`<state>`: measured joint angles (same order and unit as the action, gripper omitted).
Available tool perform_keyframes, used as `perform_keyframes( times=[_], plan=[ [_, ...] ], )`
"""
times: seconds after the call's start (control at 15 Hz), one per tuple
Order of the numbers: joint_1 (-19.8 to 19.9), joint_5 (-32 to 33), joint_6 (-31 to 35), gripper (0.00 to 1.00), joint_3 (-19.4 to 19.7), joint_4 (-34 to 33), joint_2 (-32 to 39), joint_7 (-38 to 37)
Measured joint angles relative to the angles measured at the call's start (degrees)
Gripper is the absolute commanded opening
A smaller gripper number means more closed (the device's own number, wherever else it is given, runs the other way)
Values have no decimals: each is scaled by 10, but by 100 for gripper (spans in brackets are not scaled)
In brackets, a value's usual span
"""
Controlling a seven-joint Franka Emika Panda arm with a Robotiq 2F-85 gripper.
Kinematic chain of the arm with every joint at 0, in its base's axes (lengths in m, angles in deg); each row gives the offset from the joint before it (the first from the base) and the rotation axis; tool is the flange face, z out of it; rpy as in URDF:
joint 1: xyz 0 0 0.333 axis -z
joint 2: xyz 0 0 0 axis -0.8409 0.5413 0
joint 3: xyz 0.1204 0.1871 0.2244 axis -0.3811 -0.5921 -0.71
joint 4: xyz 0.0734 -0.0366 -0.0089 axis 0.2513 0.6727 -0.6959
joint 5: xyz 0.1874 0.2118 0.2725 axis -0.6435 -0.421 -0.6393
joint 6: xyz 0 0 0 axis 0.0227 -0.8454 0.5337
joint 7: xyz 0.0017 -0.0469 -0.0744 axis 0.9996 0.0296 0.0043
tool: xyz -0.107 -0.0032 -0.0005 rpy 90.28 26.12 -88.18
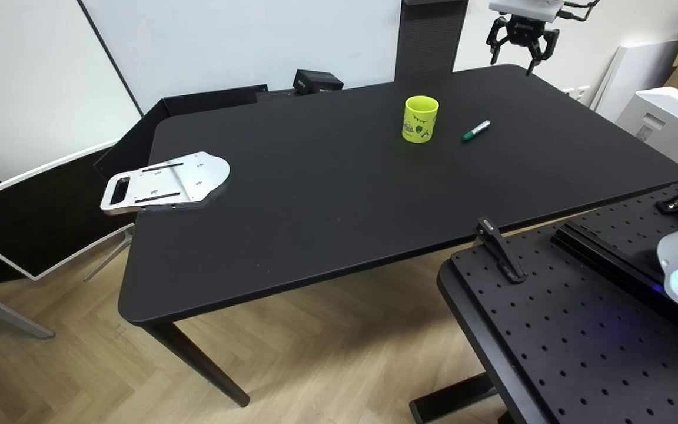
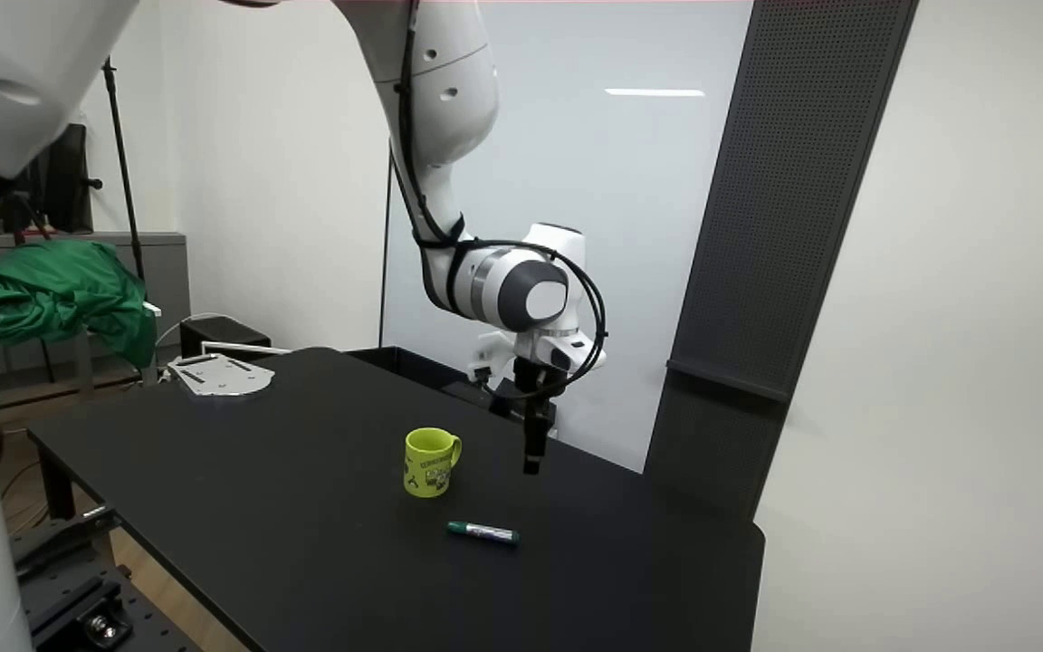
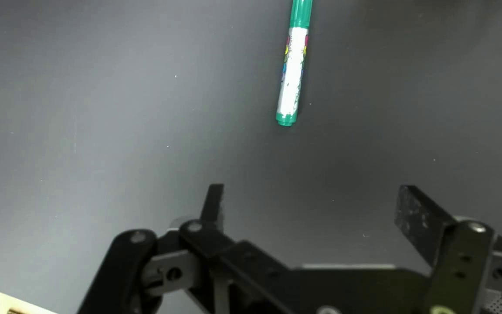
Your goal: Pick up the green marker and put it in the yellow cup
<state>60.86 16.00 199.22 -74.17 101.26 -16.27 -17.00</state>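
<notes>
Hovers with wide-spread Robotiq gripper [image 3: 311,186]; calls for mid-barrel pinch on capped green marker [image 3: 293,72], likely light, stiff, hard to judge for slickness.

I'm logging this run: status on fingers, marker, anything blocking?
Fingers open, holding nothing. Green marker lying on table, ungrasped. Yellow cup upright nearby, apparently not blocking.

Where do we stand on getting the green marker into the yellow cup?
Done: neither pick nor place; the green marker lies on the table, outside the upright yellow cup.
In hand: no grasp; the end effector hangs open above the table, and the wrist view shows the marker outside its jaws.
Left: the whole transfer; line up over the marker, close, lift, and release it in the cup.
</notes>
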Motion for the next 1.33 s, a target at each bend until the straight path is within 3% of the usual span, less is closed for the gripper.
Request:
perform_keyframes(
  times=[0.67,1.33],
  plan=[
    [2,-32,4,100,8,-3,19,82],
    [2,-32,4,100,8,-4,20,86]
  ],
)
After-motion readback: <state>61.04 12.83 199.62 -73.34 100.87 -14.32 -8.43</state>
